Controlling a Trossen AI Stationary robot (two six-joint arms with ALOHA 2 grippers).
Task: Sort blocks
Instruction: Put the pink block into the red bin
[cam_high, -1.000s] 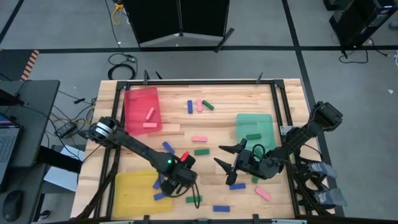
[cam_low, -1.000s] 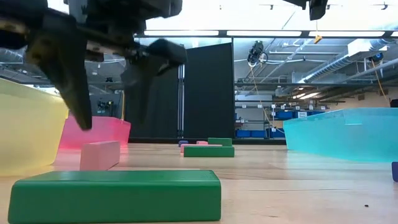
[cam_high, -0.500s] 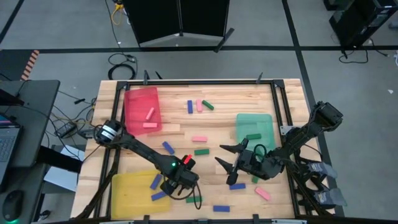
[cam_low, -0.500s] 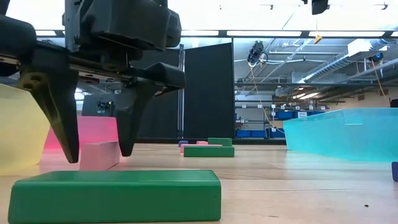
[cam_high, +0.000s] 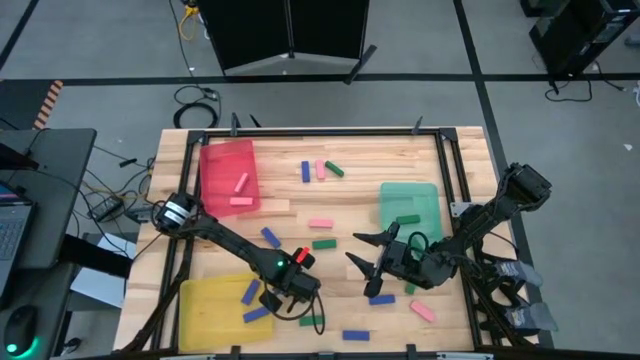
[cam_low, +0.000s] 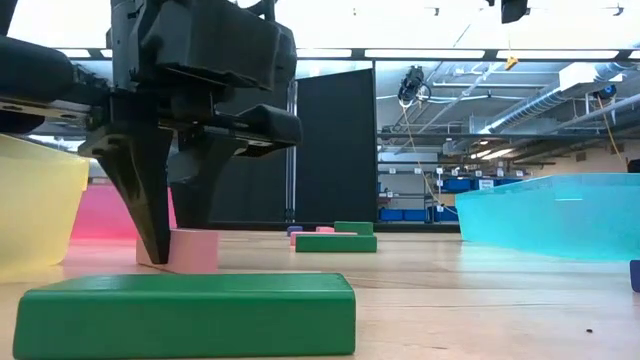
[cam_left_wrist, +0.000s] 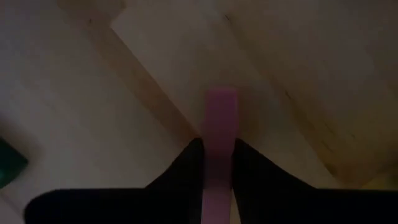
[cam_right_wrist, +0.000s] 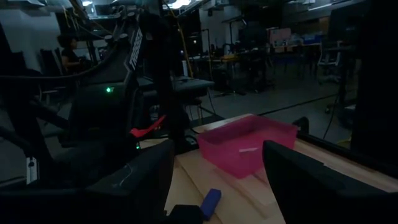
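Observation:
A pink block (cam_left_wrist: 221, 112) lies flat on the wooden table next to the yellow tray (cam_high: 215, 308), and my left gripper (cam_high: 290, 292) is shut on it. In the low view the gripper (cam_low: 178, 245) stands over the block (cam_low: 195, 252), behind a green block (cam_low: 185, 315) at the front. Other pink, green and blue blocks lie scattered on the table. Two blue blocks (cam_high: 250, 292) lie in the yellow tray. My right gripper (cam_high: 362, 250) hovers open mid-table with nothing between its fingers. My left gripper pinches the pink block's two long sides (cam_left_wrist: 217, 146) between its two fingers. The fingers (cam_low: 150, 220) come from above, pointing down, and lie across the block. The block rests flat on the table.
A red tray (cam_high: 230, 175) with pink blocks sits at the far left. A green tray (cam_high: 410, 205) holding a green block sits at the right. A blue block (cam_high: 380, 298) and a pink block (cam_high: 422, 310) lie close to my right gripper.
My left gripper has come down over the pink block beside the yellow tray and shut on it. The block has shifted a little on the table between the closing fingers and stays down.

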